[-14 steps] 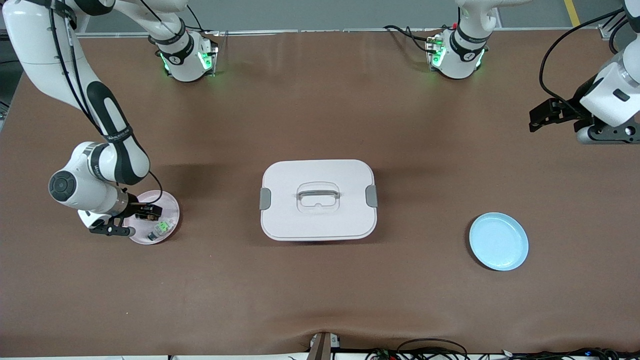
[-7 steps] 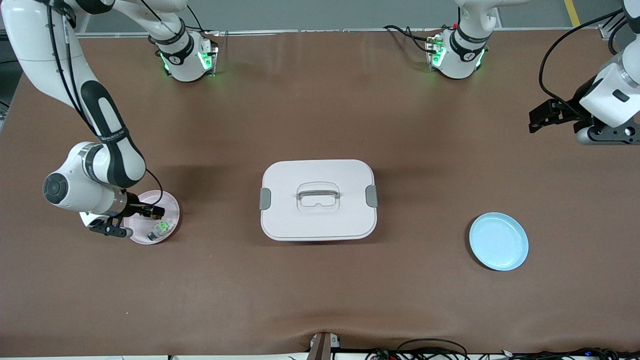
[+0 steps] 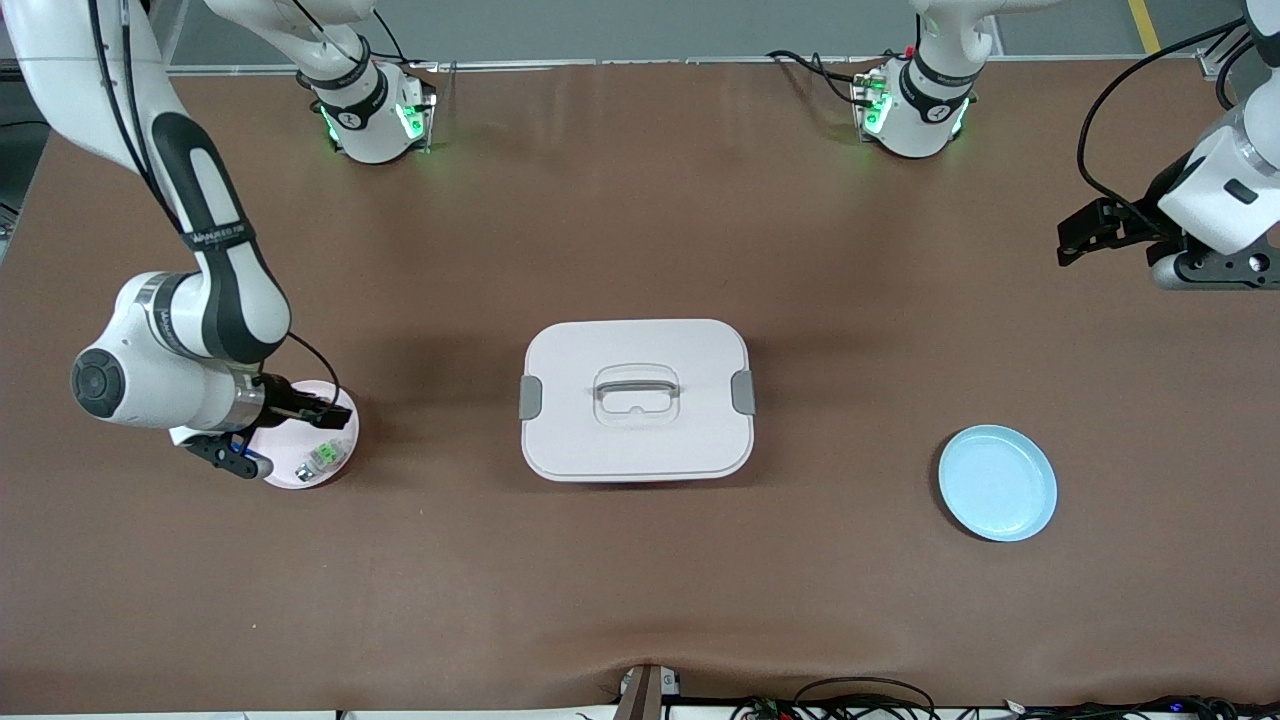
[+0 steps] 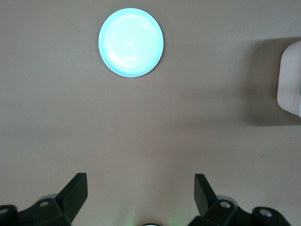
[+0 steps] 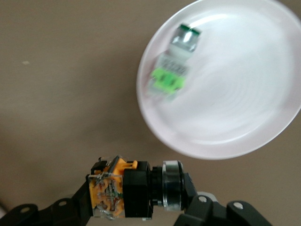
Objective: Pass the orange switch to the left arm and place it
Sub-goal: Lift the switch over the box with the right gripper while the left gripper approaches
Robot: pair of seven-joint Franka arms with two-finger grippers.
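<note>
**Orange switch clamped above the pink plate**

The orange switch [image 5: 124, 188] is clamped in the right gripper [image 3: 325, 412], raised over the pink plate [image 3: 340, 455], on which a green-and-clear component [image 3: 322, 457] lies. The left gripper [image 3: 1085, 232] waits with fingers apart over the surface [image 3: 640, 580] at its own end. The box [image 3: 636, 400] sits mid-surface, between the pink plate and a blue plate [image 3: 997, 483].
</note>
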